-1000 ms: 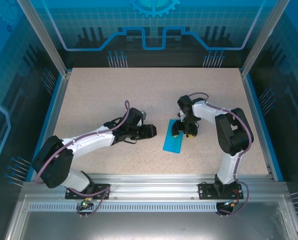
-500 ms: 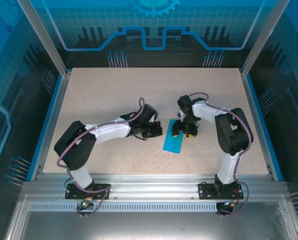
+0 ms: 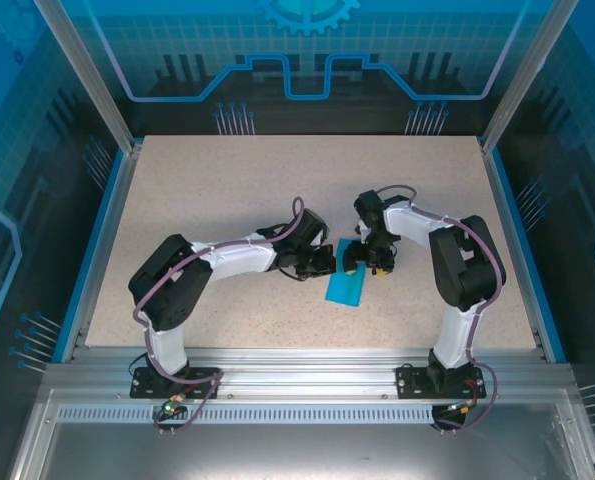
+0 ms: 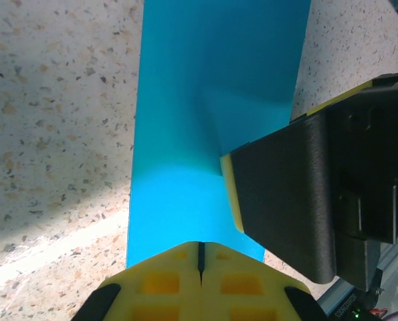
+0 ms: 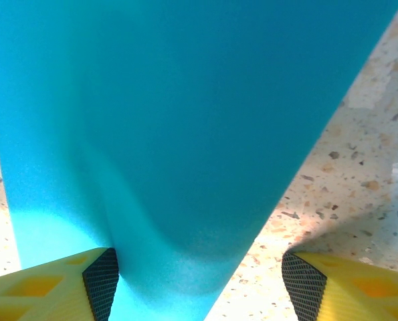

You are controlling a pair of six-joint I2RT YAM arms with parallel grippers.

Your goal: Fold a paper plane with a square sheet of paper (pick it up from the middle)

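The square sheet of paper (image 3: 345,290) lies on the table as a narrow teal rectangle, folded over. My left gripper (image 3: 325,263) is shut, its yellow tips (image 4: 200,251) over the left edge of the sheet (image 4: 212,100). My right gripper (image 3: 365,262) stands open on the sheet's far end. In the right wrist view its (image 5: 199,287) left finger (image 5: 45,287) rests on the paper (image 5: 185,100), which bulges up between the jaws. The right finger (image 5: 359,281) is over bare table. In the left wrist view that black finger with its yellow pad (image 4: 279,200) presses the sheet. The paper plane is out of view.
The speckled beige table (image 3: 207,190) is ringed by blue rails and clear walls. A metal rail (image 3: 307,365) with both arm bases runs along the near edge.
My left arm has swung right up to the sheet's left edge, and its gripper has closed. The right arm and the sheet have stayed put.
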